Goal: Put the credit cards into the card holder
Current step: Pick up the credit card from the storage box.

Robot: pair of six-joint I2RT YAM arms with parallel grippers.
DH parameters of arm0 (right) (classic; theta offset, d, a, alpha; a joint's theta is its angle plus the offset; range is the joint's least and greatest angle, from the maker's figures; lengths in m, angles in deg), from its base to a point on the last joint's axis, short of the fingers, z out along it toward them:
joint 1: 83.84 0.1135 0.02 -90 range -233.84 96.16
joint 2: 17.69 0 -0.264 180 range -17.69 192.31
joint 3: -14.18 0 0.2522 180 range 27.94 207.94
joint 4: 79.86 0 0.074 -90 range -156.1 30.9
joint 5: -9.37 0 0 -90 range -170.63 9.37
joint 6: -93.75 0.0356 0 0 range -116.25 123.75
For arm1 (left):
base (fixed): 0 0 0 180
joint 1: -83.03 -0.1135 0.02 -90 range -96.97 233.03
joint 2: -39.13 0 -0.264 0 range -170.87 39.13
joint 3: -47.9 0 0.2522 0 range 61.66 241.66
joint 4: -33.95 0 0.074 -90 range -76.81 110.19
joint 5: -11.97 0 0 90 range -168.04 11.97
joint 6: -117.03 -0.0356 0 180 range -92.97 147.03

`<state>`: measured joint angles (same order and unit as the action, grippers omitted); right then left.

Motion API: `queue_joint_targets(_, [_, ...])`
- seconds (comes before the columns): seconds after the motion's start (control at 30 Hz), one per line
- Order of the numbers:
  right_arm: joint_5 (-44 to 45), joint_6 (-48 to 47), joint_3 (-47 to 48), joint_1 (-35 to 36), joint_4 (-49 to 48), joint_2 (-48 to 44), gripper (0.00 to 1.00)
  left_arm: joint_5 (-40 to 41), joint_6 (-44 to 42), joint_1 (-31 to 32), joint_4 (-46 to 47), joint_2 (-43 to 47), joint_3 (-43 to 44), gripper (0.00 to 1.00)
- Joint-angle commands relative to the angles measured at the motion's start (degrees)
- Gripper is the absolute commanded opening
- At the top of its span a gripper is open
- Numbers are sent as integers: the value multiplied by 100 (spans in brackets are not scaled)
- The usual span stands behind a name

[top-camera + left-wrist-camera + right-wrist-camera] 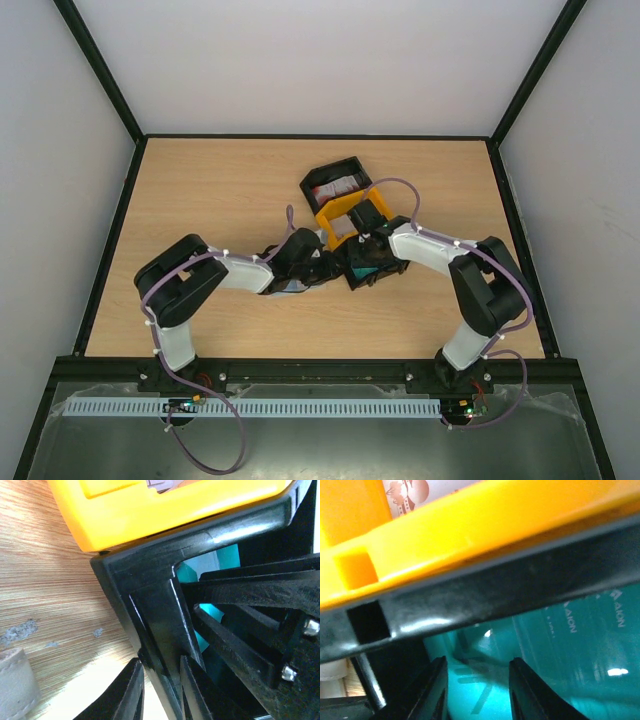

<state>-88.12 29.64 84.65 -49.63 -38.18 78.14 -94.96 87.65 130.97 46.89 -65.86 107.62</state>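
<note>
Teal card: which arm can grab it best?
Right, probably. The right claw hangs open with the teal card directly in front of its fingers, while the left claw faces the black tray wall, the card beyond it.

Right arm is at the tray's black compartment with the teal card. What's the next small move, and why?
Probably lower the right gripper and close its jaws on the teal card at its edge. The right wrist view shows the jaws apart and empty, the card lying just beyond them inside the black compartment; the left gripper straddles its wall, perhaps steadying it.
</note>
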Motion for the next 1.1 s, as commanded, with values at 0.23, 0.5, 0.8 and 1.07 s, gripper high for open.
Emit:
queue_joint_targets(0.23, [-899,39,-48,-12,73,-407,22,93,-127,28,-301,-126,107,21])
queue_joint_targets(0.5, [613,166,48,-12,220,-278,33,120,-190,28,-380,-96,94,21])
queue_joint_targets(0.8, [1040,-133,219,-12,65,315,47,111,-309,26,-543,-139,173,21])
queue_joint_targets(1.07, [-185,-250,387,-20,80,531,36,32,-433,29,-634,-163,194,14])
